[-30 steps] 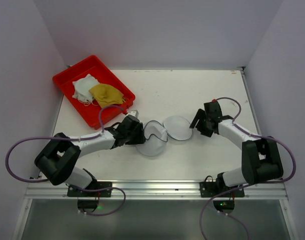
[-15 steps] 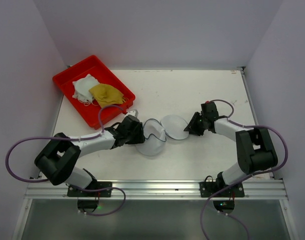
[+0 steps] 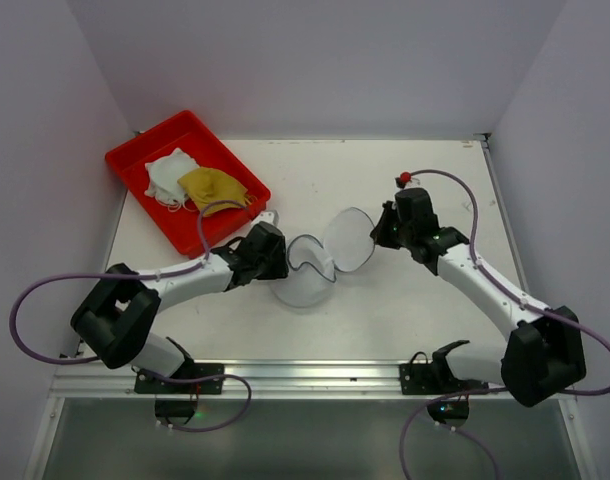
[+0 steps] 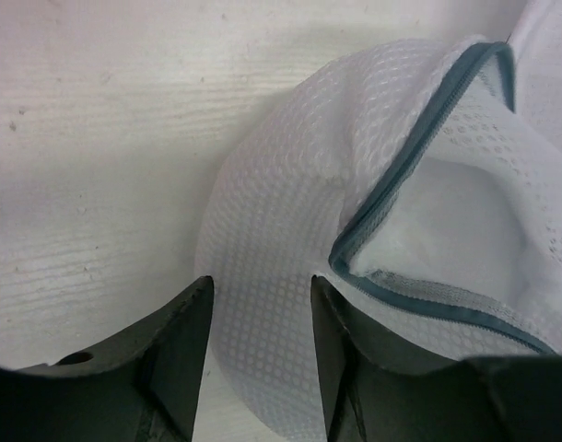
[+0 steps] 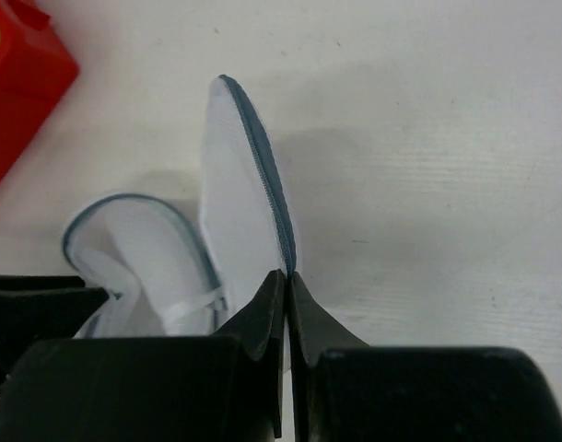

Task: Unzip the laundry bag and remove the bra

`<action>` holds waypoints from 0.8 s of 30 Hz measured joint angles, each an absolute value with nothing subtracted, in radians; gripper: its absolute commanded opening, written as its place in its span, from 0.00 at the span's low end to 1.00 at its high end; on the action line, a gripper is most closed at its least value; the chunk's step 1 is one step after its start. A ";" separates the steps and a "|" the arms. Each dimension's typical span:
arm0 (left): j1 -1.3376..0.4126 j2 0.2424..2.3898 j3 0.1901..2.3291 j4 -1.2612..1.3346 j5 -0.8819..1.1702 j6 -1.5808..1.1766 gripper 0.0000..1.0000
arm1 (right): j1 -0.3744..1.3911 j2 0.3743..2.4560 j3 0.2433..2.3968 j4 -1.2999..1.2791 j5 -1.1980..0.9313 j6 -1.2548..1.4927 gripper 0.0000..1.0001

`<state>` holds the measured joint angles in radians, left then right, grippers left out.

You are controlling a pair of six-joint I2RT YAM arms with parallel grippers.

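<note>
At the middle of the table, slightly toward its near edge, lies the laundry bag [image 3: 307, 283], between the two arms. It is unzipped and spread into two halves.

- **Lower half** [image 3: 303, 290]: rests on the table with its mouth facing up and toward the right edge.
- **Upper half** [image 3: 348, 240]: stands tilted up on edge, its dark zip [image 5: 263, 157] running along the rim.
- **Long axis:** the two halves together run diagonally, from the near-left toward the far-right corner.

The right end effector [image 3: 379, 236] is clenched on the zip rim of the upper half, at the end facing the right edge. The left end effector [image 3: 278, 262] sits at the left side of the lower half. Its jaws stand apart with mesh wall between them, and no firm clamp is visible.

The mouth of the lower half opens away from the left end effector and toward the right one. The left arm is nearer to the lower half, but the right arm faces the opening. White material shows inside, but the bra cannot be told apart from the mesh.

The red tray [image 3: 121, 160] stands at the far-left corner, well apart.
</note>
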<state>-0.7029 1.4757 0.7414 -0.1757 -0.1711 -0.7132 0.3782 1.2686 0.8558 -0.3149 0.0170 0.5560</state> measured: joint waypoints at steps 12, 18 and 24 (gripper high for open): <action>-0.704 1.562 0.847 -0.189 -0.186 -0.700 0.31 | 0.673 1.234 0.986 -0.342 0.138 0.361 0.00; -0.715 1.600 0.846 -0.166 -0.164 -0.730 0.27 | 0.791 1.328 1.012 -0.316 0.056 0.274 0.00; -0.720 1.605 0.786 -0.083 -0.142 -0.784 0.24 | 0.837 1.449 1.013 -0.271 -0.129 0.237 0.00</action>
